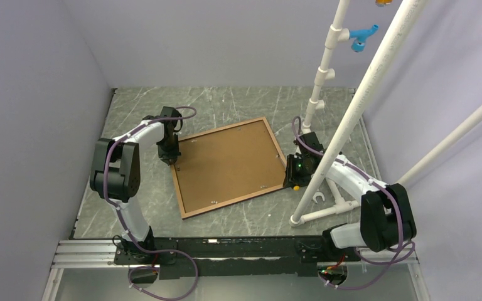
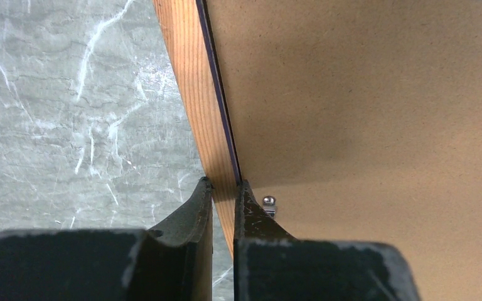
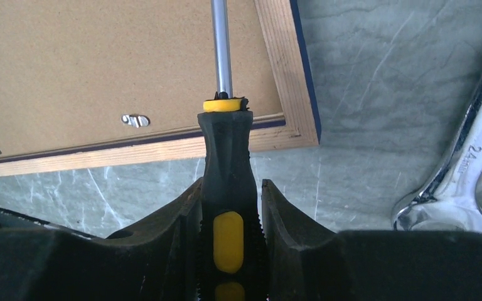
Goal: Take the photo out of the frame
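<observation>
Lying face-down on grey marbled table (image 1: 238, 103): navy-edged wooden frame (image 2: 191, 94), brown-backed photo (image 2: 364, 113) inside; left claw (image 2: 223, 188) is pinching the frame's rail, probably steadying; right claw (image 3: 231, 188) is gripping a black-and-yellow screwdriver (image 3: 226, 144), shaft ahead, likely for small metal clips (image 3: 135, 120).

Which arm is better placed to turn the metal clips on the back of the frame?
Right. The right fingers hold the screwdriver, whose shaft reaches over the frame near a clip. The left fingers pinch the frame's rim, so they likely steady it.
</observation>
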Controlling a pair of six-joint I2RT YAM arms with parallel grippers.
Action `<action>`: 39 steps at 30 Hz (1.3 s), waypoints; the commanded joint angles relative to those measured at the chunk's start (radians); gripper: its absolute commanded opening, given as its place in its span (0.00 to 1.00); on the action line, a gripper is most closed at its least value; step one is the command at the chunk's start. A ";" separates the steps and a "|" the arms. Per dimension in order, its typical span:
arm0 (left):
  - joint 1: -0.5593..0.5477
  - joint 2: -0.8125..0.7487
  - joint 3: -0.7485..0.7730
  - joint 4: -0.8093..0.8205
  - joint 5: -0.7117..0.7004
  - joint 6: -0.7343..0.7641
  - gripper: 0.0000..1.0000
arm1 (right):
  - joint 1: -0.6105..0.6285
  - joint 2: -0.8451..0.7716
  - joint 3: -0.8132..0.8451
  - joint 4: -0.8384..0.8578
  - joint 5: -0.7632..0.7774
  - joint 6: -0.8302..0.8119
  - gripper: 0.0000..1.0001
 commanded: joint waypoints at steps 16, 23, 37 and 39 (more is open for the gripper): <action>-0.006 0.027 0.013 0.057 0.061 0.045 0.00 | 0.019 -0.152 0.025 0.222 0.089 -0.016 0.00; 0.016 0.040 0.035 0.040 0.052 0.053 0.00 | -0.069 -0.144 0.051 0.168 0.396 0.008 0.00; 0.032 0.064 0.074 0.018 0.025 0.076 0.00 | -0.110 0.099 0.079 0.220 0.229 -0.114 0.00; 0.033 0.061 0.070 0.019 0.022 0.077 0.00 | -0.114 0.129 0.082 0.208 0.228 -0.116 0.00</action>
